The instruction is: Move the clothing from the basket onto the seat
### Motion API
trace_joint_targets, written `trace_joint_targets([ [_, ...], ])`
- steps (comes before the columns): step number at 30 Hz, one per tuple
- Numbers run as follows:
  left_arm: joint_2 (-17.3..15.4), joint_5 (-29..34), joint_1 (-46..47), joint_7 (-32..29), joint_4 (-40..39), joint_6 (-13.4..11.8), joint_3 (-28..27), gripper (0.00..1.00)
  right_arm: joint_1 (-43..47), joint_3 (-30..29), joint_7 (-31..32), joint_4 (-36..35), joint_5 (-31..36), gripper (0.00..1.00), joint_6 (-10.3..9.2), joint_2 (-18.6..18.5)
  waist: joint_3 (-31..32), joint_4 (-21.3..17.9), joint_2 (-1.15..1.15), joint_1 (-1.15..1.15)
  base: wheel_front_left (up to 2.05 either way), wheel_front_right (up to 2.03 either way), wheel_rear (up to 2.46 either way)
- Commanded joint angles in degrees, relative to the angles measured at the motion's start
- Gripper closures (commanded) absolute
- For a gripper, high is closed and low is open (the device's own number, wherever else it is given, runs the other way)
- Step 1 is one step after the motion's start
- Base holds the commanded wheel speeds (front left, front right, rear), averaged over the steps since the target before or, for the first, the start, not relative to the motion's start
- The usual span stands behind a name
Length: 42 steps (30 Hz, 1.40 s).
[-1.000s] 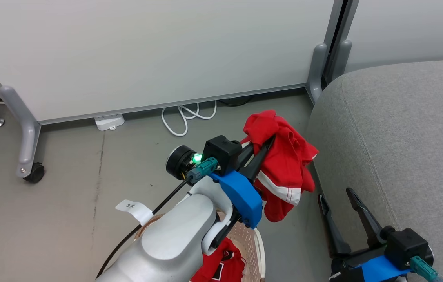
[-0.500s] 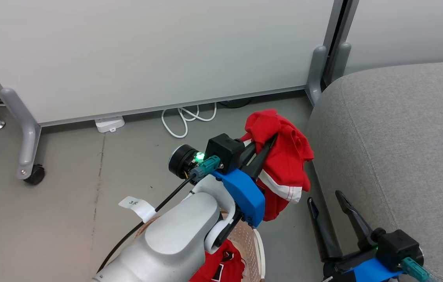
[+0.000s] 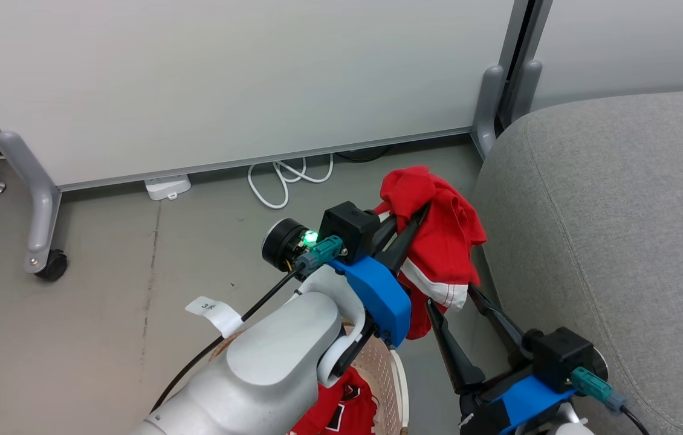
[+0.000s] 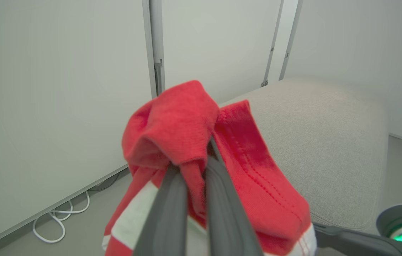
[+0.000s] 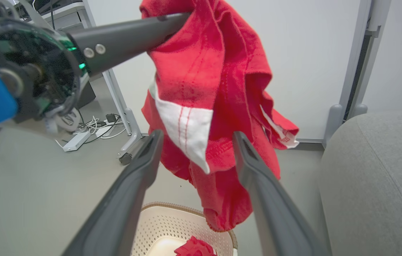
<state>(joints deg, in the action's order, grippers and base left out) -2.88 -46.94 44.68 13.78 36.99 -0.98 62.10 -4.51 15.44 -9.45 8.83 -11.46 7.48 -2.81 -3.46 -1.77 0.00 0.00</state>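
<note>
My left gripper [image 3: 419,212] is shut on a red garment [image 3: 441,241] with a white striped panel and holds it in the air beside the grey sofa [image 3: 619,211]. In the left wrist view the fingers [image 4: 218,199] pinch a bunched fold of the garment [image 4: 179,121]. My right gripper [image 3: 450,295] is open just under the hanging cloth. In the right wrist view, my right gripper [image 5: 197,137] has the garment's [image 5: 215,71] lower part showing between its fingers. Below stands the cream basket [image 5: 172,220] [image 3: 393,374] holding a second red garment [image 3: 341,411] [image 5: 194,247].
White partition panels stand behind, on grey feet with a caster [image 3: 51,266]. A white cable [image 3: 284,181] and a power strip [image 3: 166,187] lie on the grey floor at their base. The sofa's wide seat [image 4: 329,135] stretches to the right.
My right gripper has moved left, from beside the sofa's edge to just under the hanging garment. The left gripper keeps its hold and has barely moved.
</note>
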Motion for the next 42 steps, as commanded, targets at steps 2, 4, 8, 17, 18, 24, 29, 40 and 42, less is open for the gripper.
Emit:
trace_joint_targets([
  [2,0.0,-0.5,1.0,0.5,0.0,-0.2,0.7,1.0,-2.1,1.0,0.8,1.4,0.2,0.0,0.03,-0.1,-0.1,0.1,0.0,0.0,0.0,0.0,0.0],
  [4,0.0,-0.9,1.3,0.6,0.0,-0.3,1.0,1.0,-3.3,1.5,1.0,2.3,0.4,0.0,0.03,-0.1,-0.3,0.2,0.0,0.0,0.0,0.0,0.0],
  [8,0.0,-1.5,1.6,0.8,0.0,-0.4,1.8,1.0,-5.8,2.4,0.8,4.4,0.7,0.0,0.03,-0.1,-0.5,0.3,0.0,0.0,0.0,0.0,0.0],
  [17,0.0,-2.5,2.2,1.0,0.0,-0.6,2.9,1.0,-10.0,3.3,-0.3,9.3,0.4,0.0,0.03,-0.1,-0.5,0.7,0.0,0.0,0.0,0.0,0.0],
  [18,0.0,-2.8,2.3,1.1,0.0,-0.6,3.1,1.0,-11.0,3.7,-0.7,10.6,0.5,0.0,0.03,-0.1,-0.6,0.7,0.0,0.0,0.0,0.0,0.0],
  [24,0.0,-3.2,2.6,1.2,0.0,-0.9,3.7,1.0,-12.7,4.5,-1.1,13.5,0.8,0.0,0.03,-0.1,-0.6,0.7,0.0,0.0,0.0,0.0,0.0],
  [29,0.0,-3.5,2.8,1.3,0.0,-0.9,4.2,1.0,-13.7,4.9,-1.5,15.6,0.0,0.45,0.03,-0.1,-0.6,0.8,0.0,0.0,0.0,0.0,0.0],
  [40,0.0,-4.3,2.9,1.4,0.3,-1.0,4.8,1.0,-14.6,5.3,-2.7,17.7,-1.1,1.0,0.03,-0.1,-0.7,0.7,0.0,0.0,0.0,0.0,0.0],
  [42,0.0,-4.4,3.0,1.5,0.3,-0.9,4.9,1.0,-14.6,5.4,-2.8,17.9,-1.3,1.0,0.03,-0.1,-0.7,0.7,0.0,0.0,0.0,0.0,0.0],
])
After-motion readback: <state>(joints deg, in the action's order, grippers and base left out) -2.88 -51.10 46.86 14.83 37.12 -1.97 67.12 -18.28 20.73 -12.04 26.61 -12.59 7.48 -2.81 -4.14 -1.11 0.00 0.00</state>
